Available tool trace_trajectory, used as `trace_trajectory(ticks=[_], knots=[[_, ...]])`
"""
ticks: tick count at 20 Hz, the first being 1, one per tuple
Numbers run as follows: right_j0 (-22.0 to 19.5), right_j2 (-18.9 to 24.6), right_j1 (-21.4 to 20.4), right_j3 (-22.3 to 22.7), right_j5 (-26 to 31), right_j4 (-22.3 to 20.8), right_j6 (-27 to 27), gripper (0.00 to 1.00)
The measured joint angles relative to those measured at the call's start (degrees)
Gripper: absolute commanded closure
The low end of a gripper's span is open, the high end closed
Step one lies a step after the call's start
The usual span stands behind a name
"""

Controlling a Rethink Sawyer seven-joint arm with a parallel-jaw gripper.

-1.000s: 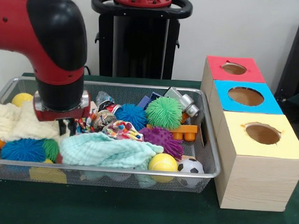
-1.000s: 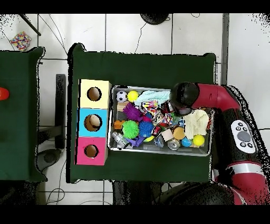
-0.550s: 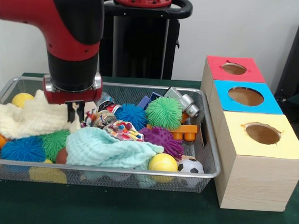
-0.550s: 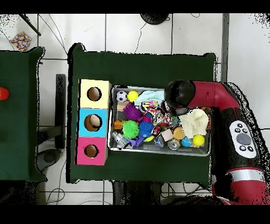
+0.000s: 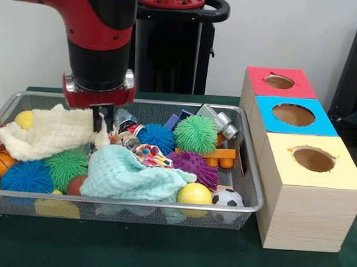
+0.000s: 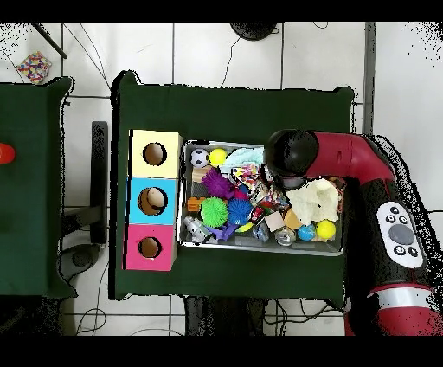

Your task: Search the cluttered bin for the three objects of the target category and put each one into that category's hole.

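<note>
The gripper [image 5: 102, 120] hung over the left half of the wire bin [image 5: 250, 189]. Its two thin dark fingers were close together, pinching one edge of a cream cloth [image 5: 52, 134]. The cloth was pale yellow and bumpy, like a soft washcloth. Its pinched corner was pulled up, and the rest drooped down to the left over the toys. From above, the cream cloth [image 6: 316, 199] showed beside the arm's round black end.

A second cloth, a mint green cloth [image 5: 130, 176], lay crumpled at the front of the bin. A small cloth with many colored dots [image 5: 151, 156] peeked out just behind it.

Fuzzy spiky balls sat all around. There was a blue spiky ball [image 5: 25, 176] and a green spiky ball [image 5: 69, 165] under the cream cloth. Another blue one [image 5: 158, 136], a bigger green one [image 5: 195, 133] and a purple one [image 5: 195, 166] lay near the middle. A yellow tennis ball [image 5: 194, 195] and a little soccer ball [image 5: 227, 198] rested at the front right corner.

To the right of the bin stood three boxes in a row, touching each other. The red box [image 5: 280, 82] was farthest back, the blue box [image 5: 293, 116] was in the middle, and the yellow box [image 5: 312, 160] was in front. Each had a round hole on top.
</note>
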Motion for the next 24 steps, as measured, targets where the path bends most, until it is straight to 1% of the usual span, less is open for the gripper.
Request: trace_trajectory(ticks=[5, 7, 9, 10, 12, 13, 15, 21, 24], knots=[[1.34, -1.4, -0.83, 1.21, 0.0, 3.49, 0.54, 1.0], [2.93, -2.7, -1.37, 1.69, 0.0, 5.71, 1.0, 1.0], [3.41, -3.02, -1.53, 1.76, 0.01, 6.28, 1.19, 1.0], [4.48, -3.7, -1.89, 1.92, 0.01, 7.62, 1.81, 1.0], [5.16, -4.1, -2.12, 2.05, 0.0, 8.58, 2.48, 1.0], [6.15, -4.72, -2.47, 2.38, 0.0, 10.07, 3.65, 1.0], [7.04, -5.28, -2.88, 2.83, 0.0, 11.45, 4.95, 1.0], [9.29, -7.17, -3.39, 3.84, 0.01, 13.73, 8.19, 1.0], [9.84, -7.83, -3.4, 3.97, 0.0, 13.9, 8.48, 1.0]])
